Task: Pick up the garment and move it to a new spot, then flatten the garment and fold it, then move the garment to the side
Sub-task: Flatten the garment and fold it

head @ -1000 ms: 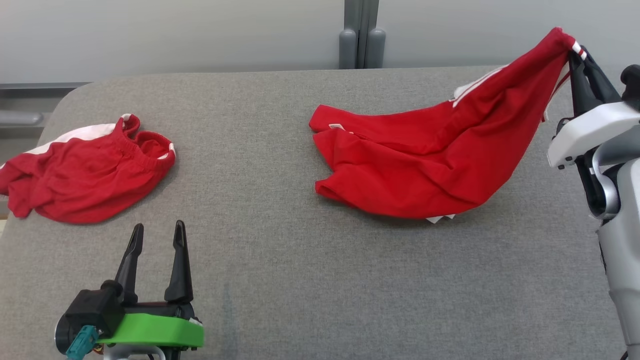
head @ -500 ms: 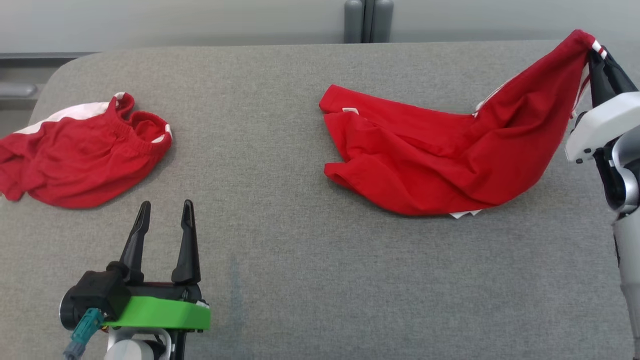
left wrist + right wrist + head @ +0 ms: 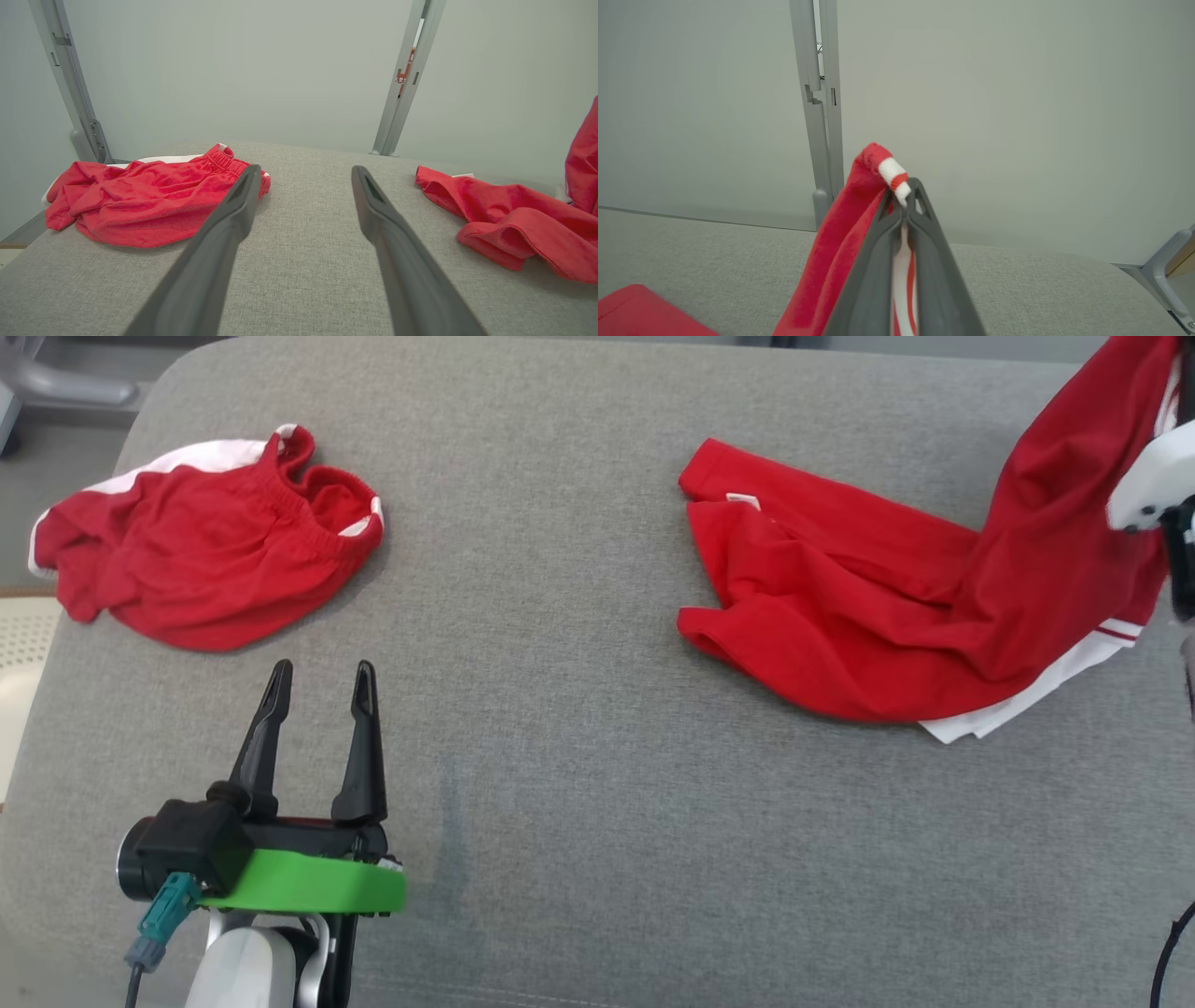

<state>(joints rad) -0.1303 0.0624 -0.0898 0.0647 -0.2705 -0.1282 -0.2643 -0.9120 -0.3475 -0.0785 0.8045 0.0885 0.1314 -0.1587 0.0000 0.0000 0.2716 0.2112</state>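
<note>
**Operator:** Where is the garment relative to the right end effector?

**Guide:** You will find the garment (image 3: pixel 840 616) hanging from the right end effector (image 3: pixel 906 196) at the far right of the bench (image 3: pixel 560 821). In the right wrist view, the two fingers are pressed together on a white-and-red striped edge (image 3: pixel 893 176) of the garment, which pokes out at the fingertips. From that raised corner the red cloth slopes down towards the robot's left. Its lower part lies crumpled on the bench, with a white hem (image 3: pixel 1018 700) showing along the near side.

**Operator:** And the left end effector?

**Guide:** The left end effector (image 3: pixel 322 672) sits at the lower left of the head view, fingers spread apart and holding nothing. It is well apart from the held garment. Note the second red garment (image 3: pixel 205 569) bunched on the bench ahead of it and slightly to its left. In the left wrist view one finger overlaps that cloth, but the head view shows bare bench between the fingertips and it.
</note>
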